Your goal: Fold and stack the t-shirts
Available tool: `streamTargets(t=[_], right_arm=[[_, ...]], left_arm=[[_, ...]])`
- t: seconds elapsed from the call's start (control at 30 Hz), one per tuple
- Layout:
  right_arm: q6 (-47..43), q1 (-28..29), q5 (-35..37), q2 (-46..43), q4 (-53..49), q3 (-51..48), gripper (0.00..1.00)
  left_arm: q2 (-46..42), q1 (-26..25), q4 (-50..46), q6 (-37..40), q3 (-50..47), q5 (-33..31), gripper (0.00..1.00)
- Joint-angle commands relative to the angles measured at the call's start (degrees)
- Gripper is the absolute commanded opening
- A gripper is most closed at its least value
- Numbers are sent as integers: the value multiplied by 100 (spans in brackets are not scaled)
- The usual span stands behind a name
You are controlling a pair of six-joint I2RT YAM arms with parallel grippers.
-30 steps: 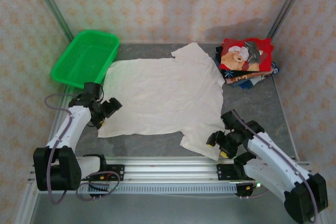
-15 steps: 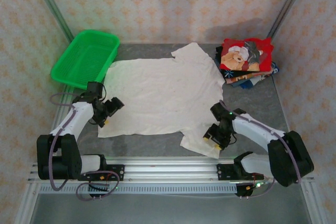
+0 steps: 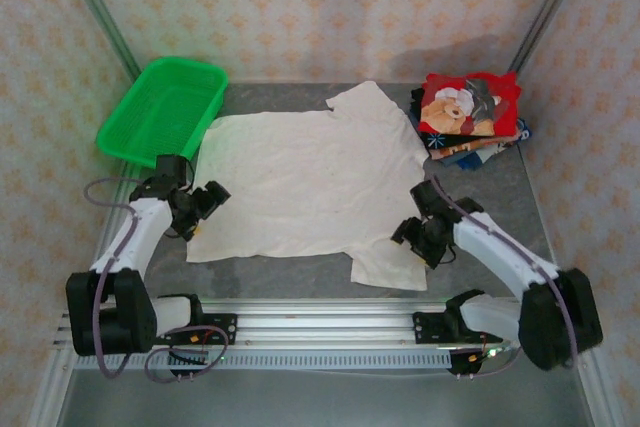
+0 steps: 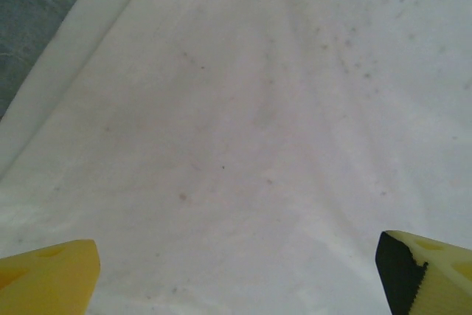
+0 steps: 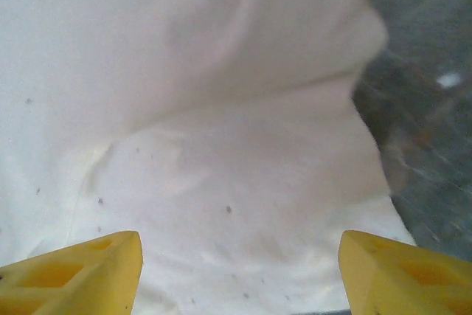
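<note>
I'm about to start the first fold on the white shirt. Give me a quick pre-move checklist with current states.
1. Off-white shirt body spread flat on the table: ok.
2. Near sleeve smooth: not ok, a ridge runs across it.
3. Left pincer open, above the shirt by its left edge: ok.
4. Right pincer open above the near sleeve: ok.
5. Either pincer touching the cloth: cannot tell.
6. Folded stack, with the red teddy-bear shirt on top, clear of both arms: ok.
</note>
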Motion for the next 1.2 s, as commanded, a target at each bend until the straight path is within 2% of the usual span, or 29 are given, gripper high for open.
streamTargets(t=[0.0,0.07,0.13,0.27,0.37,0.7,0.87,1.1,1.17], right_arm=[[72,-50,322,-644,-1129,-40,71],[247,-65,228,-963,-1284,-301,68],[394,-92,34,-1079,-1256,-544,60],[486,-92,-204,-977,-1106,-838,48],[392,-87,-183,-798,-1112,-862,44],[306,-77,-187,-539,-1080,-1004,37],[407,-17,-178,-439,-933,-1065,37],[573,180,-43,247,-574,-838,40],[675,265,27,517,-372,-809,34]], left_arm=[[-365,46,-498,102,114,61,98],[-553,44,-603,62,-10,-4,98],[-649,60,-667,32,-148,-83,98],[-770,94,-686,-20,-353,-75,98],[-813,104,-711,-22,-386,-128,98],[-765,174,-652,-13,-467,-94,97],[-856,263,-676,-47,-410,-65,97],[-966,356,-847,-59,-122,6,97],[-967,414,-903,-28,-64,52,97]])
